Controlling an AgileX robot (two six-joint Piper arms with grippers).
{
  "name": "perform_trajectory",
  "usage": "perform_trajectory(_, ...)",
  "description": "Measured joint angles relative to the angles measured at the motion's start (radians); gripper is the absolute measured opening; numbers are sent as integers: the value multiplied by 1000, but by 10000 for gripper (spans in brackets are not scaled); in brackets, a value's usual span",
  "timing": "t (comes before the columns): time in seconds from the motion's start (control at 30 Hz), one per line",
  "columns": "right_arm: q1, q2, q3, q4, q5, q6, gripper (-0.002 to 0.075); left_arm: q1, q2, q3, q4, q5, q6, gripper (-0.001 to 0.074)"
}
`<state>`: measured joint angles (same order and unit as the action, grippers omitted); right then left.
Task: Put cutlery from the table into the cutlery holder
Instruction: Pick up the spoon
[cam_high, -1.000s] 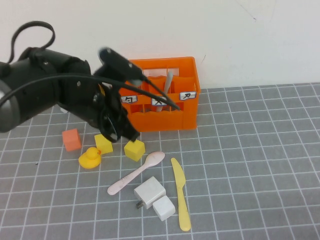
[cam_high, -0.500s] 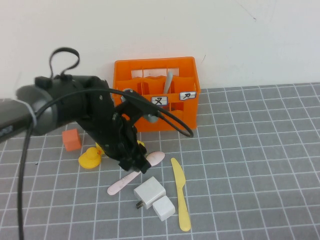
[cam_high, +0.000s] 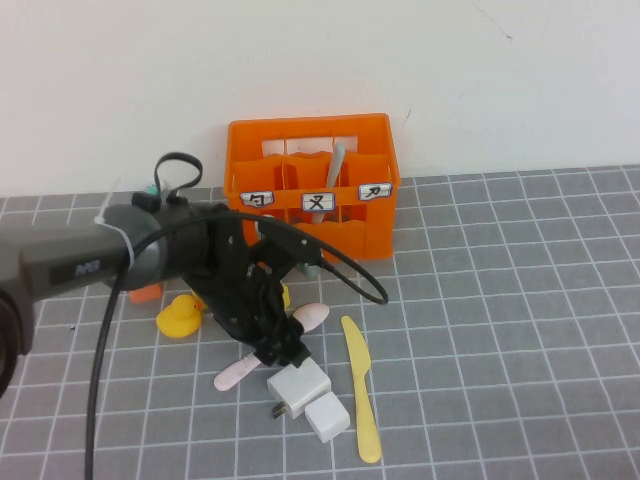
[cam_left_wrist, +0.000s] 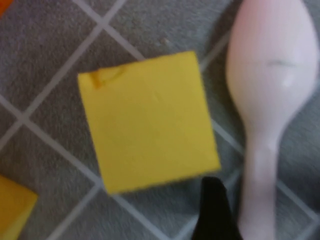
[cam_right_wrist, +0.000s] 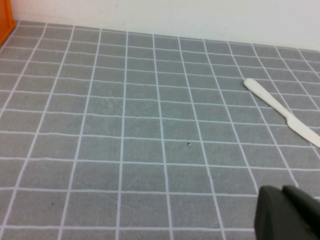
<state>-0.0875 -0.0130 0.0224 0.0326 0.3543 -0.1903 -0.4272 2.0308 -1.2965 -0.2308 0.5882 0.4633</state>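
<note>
The pale pink spoon lies on the grey grid table in front of the orange cutlery holder. My left gripper is down over the spoon's handle and open. In the left wrist view one black finger stands beside the spoon; the other finger is out of frame. The grey fork stands in the holder. The pale yellow knife lies right of the spoon. My right gripper is shut and empty, high over the table, out of the high view.
Two white charger blocks lie just in front of the left gripper. A yellow cube sits beside the spoon's bowl. A yellow duck and an orange cube sit to the left. Another knife, a white one, shows in the right wrist view.
My left arm has swung from in front of the holder down and forward, lowering its gripper onto the spoon's handle. Spoon, knife and blocks have not moved.
</note>
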Motion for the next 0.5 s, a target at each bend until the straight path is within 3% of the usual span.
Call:
perform_trajectory(0.2, 0, 0, 0, 0, 0, 0, -3, 0, 22, -8, 0, -57, -1, 395)
perform_trajectory(0.27, 0, 0, 0, 0, 0, 0, -3, 0, 24, -9, 0, -57, -1, 356)
perform_trajectory(0.43, 0, 0, 0, 0, 0, 0, -3, 0, 25, -11, 2, -52, -1, 124)
perform_trajectory(0.5, 0, 0, 0, 0, 0, 0, -3, 0, 25, -13, 2, -45, -1, 85)
